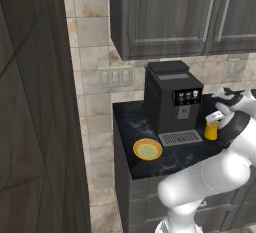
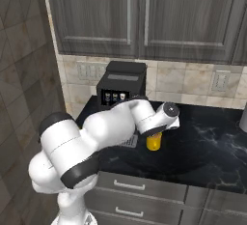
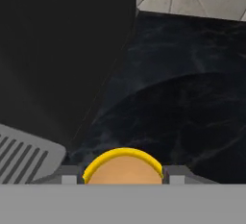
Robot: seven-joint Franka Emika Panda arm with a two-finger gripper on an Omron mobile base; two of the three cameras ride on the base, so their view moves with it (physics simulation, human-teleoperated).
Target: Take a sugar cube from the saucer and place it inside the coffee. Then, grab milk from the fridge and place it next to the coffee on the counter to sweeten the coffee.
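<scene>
Hand view looks straight down: the gripper (image 3: pixel 124 179) hangs directly over the coffee (image 3: pixel 124 170), one fingertip (image 3: pixel 68 177) either side of its yellow rim, jaws parted with nothing between them; the mug stands on the counter (image 3: pixel 192 98) just beside the coffee machine's grille (image 3: pixel 24 153); the saucer (image 1: pixel 147 149) lies further left, near the counter's edge.

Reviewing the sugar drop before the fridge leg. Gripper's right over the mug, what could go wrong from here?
1. The gripper hangs just above the mug; lifting off at a slant could tip it.
2. The coffee machine stands close beside the mug, so a sideways swing could hit it.
3. No sugar cube is visible; whether it landed inside cannot be told.
</scene>
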